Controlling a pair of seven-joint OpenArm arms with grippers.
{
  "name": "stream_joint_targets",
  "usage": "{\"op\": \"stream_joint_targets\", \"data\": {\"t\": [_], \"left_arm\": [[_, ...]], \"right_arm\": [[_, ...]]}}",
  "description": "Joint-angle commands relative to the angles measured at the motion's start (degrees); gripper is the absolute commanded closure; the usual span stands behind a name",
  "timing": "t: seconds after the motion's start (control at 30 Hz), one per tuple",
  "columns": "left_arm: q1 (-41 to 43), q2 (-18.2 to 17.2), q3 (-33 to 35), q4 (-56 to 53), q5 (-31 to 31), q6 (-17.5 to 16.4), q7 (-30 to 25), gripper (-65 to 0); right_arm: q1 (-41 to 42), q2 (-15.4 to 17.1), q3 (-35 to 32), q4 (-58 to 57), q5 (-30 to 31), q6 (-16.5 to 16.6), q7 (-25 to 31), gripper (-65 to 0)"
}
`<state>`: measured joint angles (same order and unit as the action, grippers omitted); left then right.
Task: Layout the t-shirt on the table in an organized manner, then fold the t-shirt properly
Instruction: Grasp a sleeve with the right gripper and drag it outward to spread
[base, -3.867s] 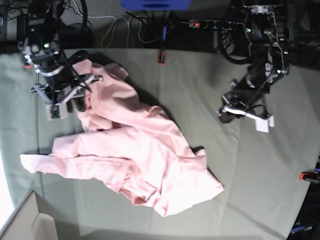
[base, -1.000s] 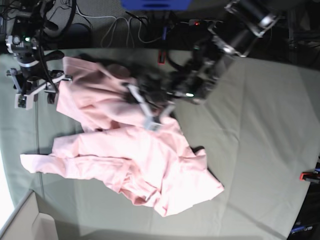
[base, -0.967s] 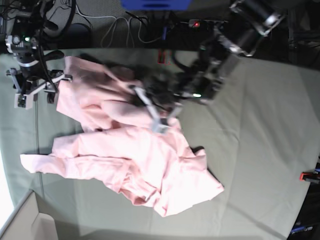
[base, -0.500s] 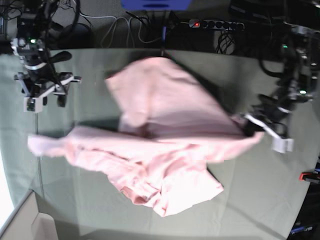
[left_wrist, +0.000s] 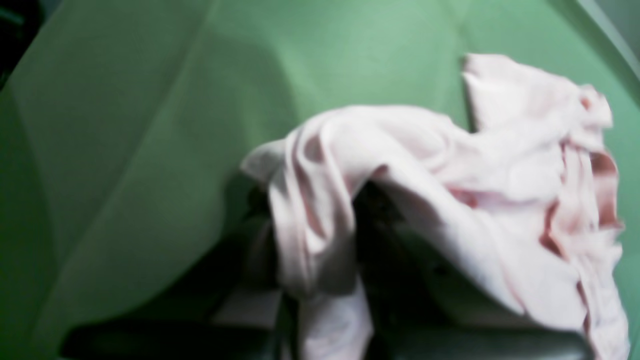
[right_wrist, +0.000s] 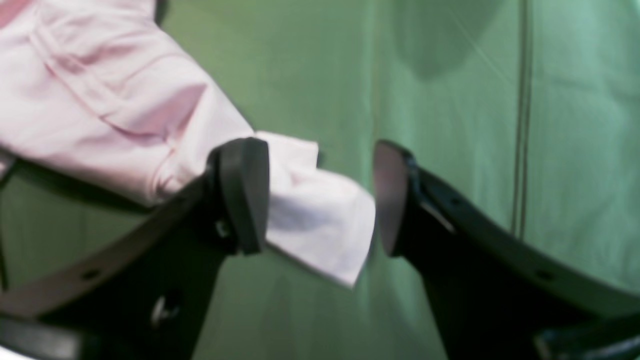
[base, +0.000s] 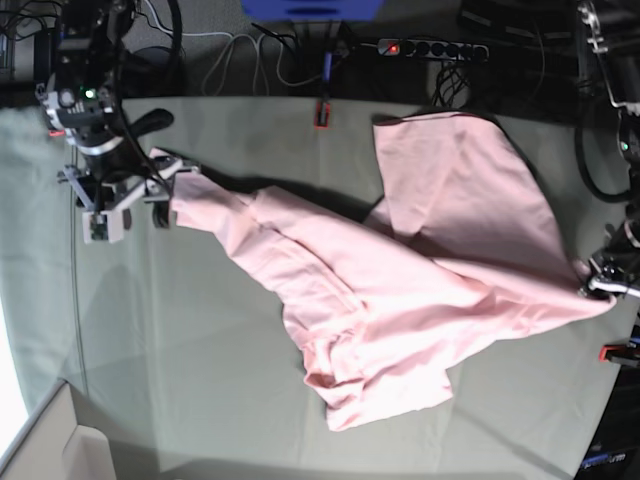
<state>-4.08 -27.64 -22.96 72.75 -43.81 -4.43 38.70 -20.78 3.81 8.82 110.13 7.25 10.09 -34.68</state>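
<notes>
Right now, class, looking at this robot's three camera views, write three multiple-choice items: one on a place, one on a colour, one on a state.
1. Where does the left gripper hold the t-shirt?
A. the table's middle
B. the table's right edge in the base view
C. off the table

2. What colour is the table covering?
A. grey-green
B. red
C. white

3. How do the right gripper's jaws stand?
A. shut on cloth
B. apart, with cloth between them
C. apart, with nothing between them

Key: 1 B, the shirt's corner is drawn out to it there. 2 A, all views show it. 3 C, the right wrist view shows a gap with a pink corner below it.
</notes>
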Motion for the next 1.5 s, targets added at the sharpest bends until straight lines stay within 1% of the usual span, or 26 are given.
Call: {"op": "stream_joint_targets", "data": {"t": [0.0, 0.1, 0.17, 0.23, 0.3, 0.43, 0.47, 0.53, 0.57, 0.67, 0.77, 0.83, 0.93, 1.03, 1.1, 1.27, 1.37, 1.47], "left_arm": [[-2.3, -1.4, -0.5, -0.3, -0.4, 0.0, -1.6, -0.1], [-5.2, -1.3, -0.1, -2.9, -0.4, 0.0, -1.1, -0.6], [-6.5, -1.2, 0.0, -3.8, -0.4, 0.0, -1.1, -1.2], [-6.8, -1.1, 0.0, -4.0, -0.4, 0.0, -1.0, -5.5], [-6.8, -1.1, 0.0, -3.8, -0.4, 0.0, -1.0, -13.2], [-6.3, -1.1, 0.0, -3.4, -0.5, 0.0, -1.0, -37.5], [-6.3, -1.1, -0.3, -3.4, -0.5, 0.0, -1.0, -42.1], [-6.0, -1.2, -0.6, -3.4, -0.8, 0.0, -1.0, -47.7], [-4.9, -1.3, -0.6, -3.3, -0.9, 0.0, -1.0, -48.9], [-1.9, -1.2, -3.1, -0.5, -0.6, 0.0, -1.1, -49.0], [2.4, -0.6, -7.1, 2.5, -0.7, 0.0, -1.1, -49.0], [4.9, 0.4, -9.3, 4.4, -0.8, 0.0, -1.1, -49.0], [9.1, 1.8, -13.1, 6.0, -0.5, 0.0, -1.1, -49.0], [12.1, 2.9, -15.3, 6.0, -0.5, 0.0, -1.6, -49.0], [13.9, 3.3, -16.7, 5.9, -0.5, 0.0, -1.6, -49.0], [16.3, 4.2, -17.5, 6.1, -0.5, 0.0, -1.7, -49.0], [16.8, 5.2, -17.8, 6.1, -0.5, 0.0, -1.7, -49.0], [17.0, 6.1, -17.7, 6.2, -0.5, 0.0, -1.7, -49.0]], "right_arm": [[0.7, 0.9, -1.0, 1.1, 0.2, 0.1, 1.6, -35.1], [1.6, 1.9, -5.0, 1.2, 0.2, 0.1, 1.6, -38.1], [2.5, 1.9, -7.8, 1.2, 0.1, 0.1, 1.6, -39.0], [3.9, 2.5, -10.3, 1.0, 0.1, 0.1, 1.6, -39.3], [5.6, 2.7, -12.7, 0.9, 0.1, 0.1, 1.5, -39.3], [9.5, 2.6, -17.3, -2.5, 0.1, 0.1, 1.5, -39.3], [10.3, 2.6, -18.2, -3.8, 0.1, 0.1, 1.5, -39.3], [11.9, 2.6, -20.4, -6.7, 0.0, 0.1, 1.6, -39.2], [12.8, 2.6, -21.9, -8.5, 0.0, 0.1, 1.6, -39.1], [14.8, 2.7, -25.2, -12.2, -1.3, 0.1, 2.0, -39.0], [16.8, 2.2, -28.2, -15.5, -7.4, 0.1, 2.1, -38.9], [18.1, 1.3, -30.6, -17.7, -11.3, -0.1, 2.2, -38.9], [19.3, -1.0, -31.2, -20.9, -16.4, -0.2, 2.4, -38.9], [20.0, -2.5, -31.1, -24.0, -19.6, -0.2, 5.0, -38.9], [20.0, -2.6, -31.4, -25.8, -21.5, -0.2, 7.3, -38.9], [20.2, -2.6, -31.1, -30.7, -22.7, -0.3, 11.6, -38.7], [21.5, -2.6, -31.1, -32.8, -22.7, -0.3, 12.5, -38.4], [22.2, -2.5, -31.0, -33.4, -22.7, -0.3, 12.5, -34.5]]}}
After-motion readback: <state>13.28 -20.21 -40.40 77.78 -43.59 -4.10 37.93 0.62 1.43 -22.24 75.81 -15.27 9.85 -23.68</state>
